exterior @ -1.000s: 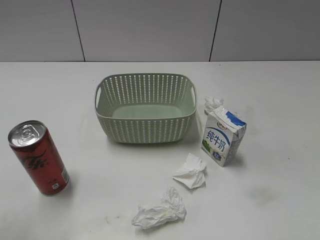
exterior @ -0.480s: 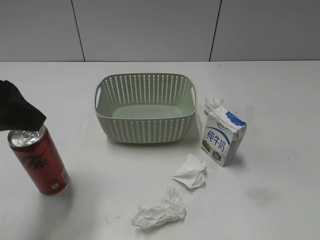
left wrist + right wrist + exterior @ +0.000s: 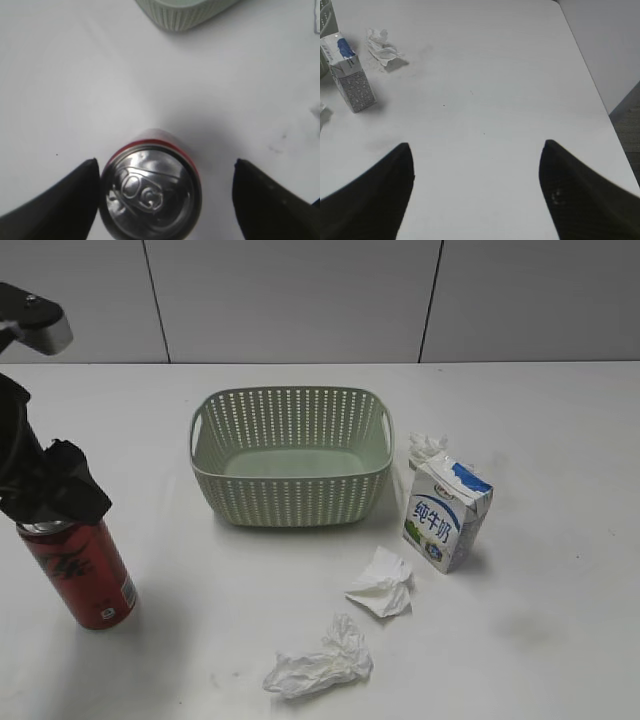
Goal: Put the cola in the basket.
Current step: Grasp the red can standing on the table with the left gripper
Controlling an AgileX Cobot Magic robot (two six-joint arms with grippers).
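The cola [image 3: 83,575], a tall red can with black script, stands upright at the table's front left. In the left wrist view its silver top [image 3: 150,192] sits between the fingers. My left gripper [image 3: 55,495] [image 3: 165,172] is open and hangs right over the can's top; its left finger is close beside the rim and the right finger stands well apart. The pale green basket [image 3: 290,485] stands empty at mid table, to the right of the can; one corner shows in the left wrist view [image 3: 190,12]. My right gripper [image 3: 476,150] is open and empty over bare table.
A white-and-blue milk carton [image 3: 447,515] [image 3: 351,72] stands right of the basket. Crumpled tissues [image 3: 428,447] lie in front of the basket [image 3: 382,585], near the front edge [image 3: 318,665] and behind the carton [image 3: 382,47]. The table's right edge [image 3: 592,85] is near my right gripper.
My left arm has come into view from the left and moved down over the cola's top, hiding the lid in the exterior view. The can and other things have not moved.
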